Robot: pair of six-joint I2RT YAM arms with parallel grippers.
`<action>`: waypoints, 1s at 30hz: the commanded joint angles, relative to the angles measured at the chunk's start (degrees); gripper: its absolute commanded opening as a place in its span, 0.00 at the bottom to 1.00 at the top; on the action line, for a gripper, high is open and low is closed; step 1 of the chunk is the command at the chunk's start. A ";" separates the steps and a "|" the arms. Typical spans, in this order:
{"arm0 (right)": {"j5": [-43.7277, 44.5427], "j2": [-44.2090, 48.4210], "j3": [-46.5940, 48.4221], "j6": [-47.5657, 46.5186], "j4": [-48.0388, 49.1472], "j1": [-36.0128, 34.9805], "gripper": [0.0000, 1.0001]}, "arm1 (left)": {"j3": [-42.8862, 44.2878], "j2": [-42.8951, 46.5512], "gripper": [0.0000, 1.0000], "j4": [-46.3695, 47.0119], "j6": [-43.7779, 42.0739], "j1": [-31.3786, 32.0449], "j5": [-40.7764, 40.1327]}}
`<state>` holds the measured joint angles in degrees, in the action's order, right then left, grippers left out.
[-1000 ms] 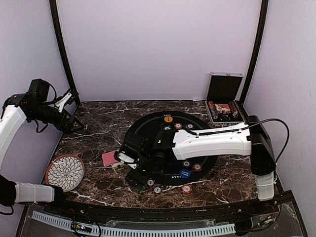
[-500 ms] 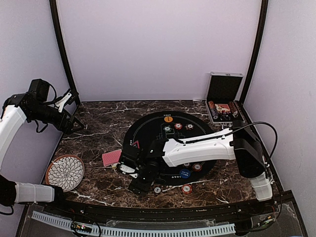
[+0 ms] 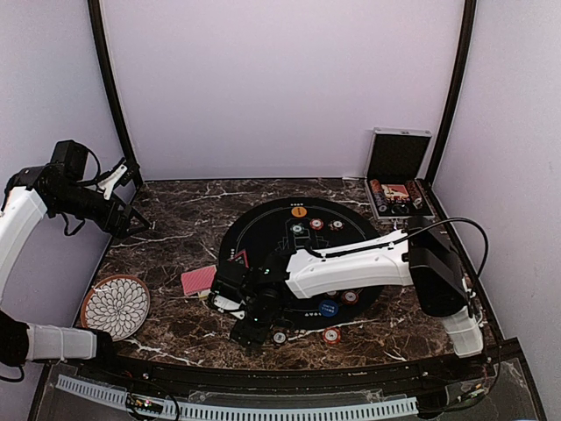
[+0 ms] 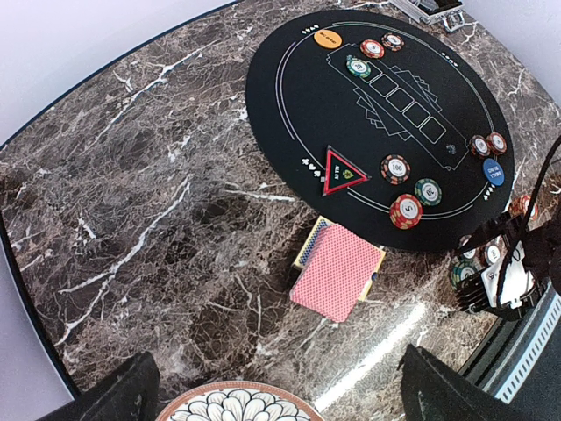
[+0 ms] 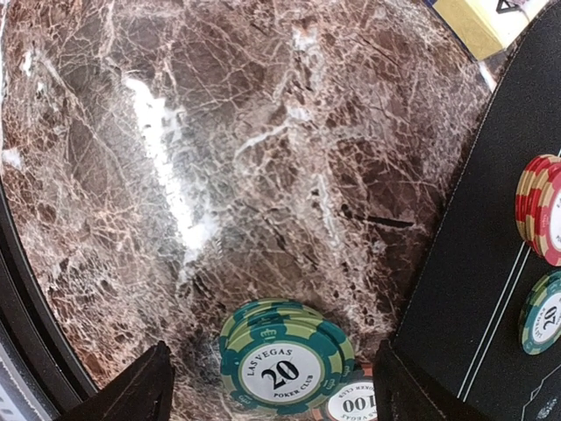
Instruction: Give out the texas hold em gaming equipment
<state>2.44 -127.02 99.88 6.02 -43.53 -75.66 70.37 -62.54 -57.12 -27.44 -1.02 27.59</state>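
Dark brown marble surface (image 3: 175, 232), lilac walls (image 3: 280, 88), black posts (image 3: 108, 88) at the far corners. A round black mat (image 3: 263, 232) sits centre-right. Open chip case (image 3: 399, 189) in the far right corner. Flower plate (image 3: 115, 305) by the near left corner. Red-backed cards (image 3: 197, 281) lie just off the mat's left edge. Orange disc (image 3: 299, 211) at the mat's far edge, blue disc (image 3: 328, 308) toward its near edge, small chips (image 3: 316, 224) scattered on the mat.

Right claw (image 5: 272, 368) is wide and low by the near edge, with the green 20 chip stack (image 5: 285, 355) between its fingers, touching neither. Left claw (image 4: 279, 355) is wide, empty, raised over the left edge.

Versus a second ago, the right arm has folded lower toward the near edge, uncovering the mat's centre. Left arm and cards are unchanged.
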 commanded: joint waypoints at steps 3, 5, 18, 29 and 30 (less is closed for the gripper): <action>0.10 -1.04 2.03 -0.37 -0.05 -0.46 0.74 | -0.12 1.15 0.99 -1.37 -0.42 -0.14 0.64; 0.10 -1.06 2.12 -0.39 -0.14 -0.45 0.70 | -0.14 1.19 0.99 -1.41 -0.50 -0.16 0.58; 0.94 -1.39 1.80 -0.30 -0.34 -0.44 0.62 | -0.14 1.30 0.99 -1.35 -0.42 -0.19 0.56; 0.52 -1.63 1.70 -0.47 -0.52 -0.43 0.53 | -0.15 1.13 0.99 -1.15 -0.37 -0.20 0.65; 0.49 -1.53 1.72 -0.55 -0.57 -0.37 0.53 | -0.15 1.07 0.99 -1.11 -0.35 -0.17 0.68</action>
<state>2.79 -127.83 100.53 5.80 -43.79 -75.66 70.37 -62.54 -57.12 -27.44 -1.02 27.59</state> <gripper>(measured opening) 0.541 0.988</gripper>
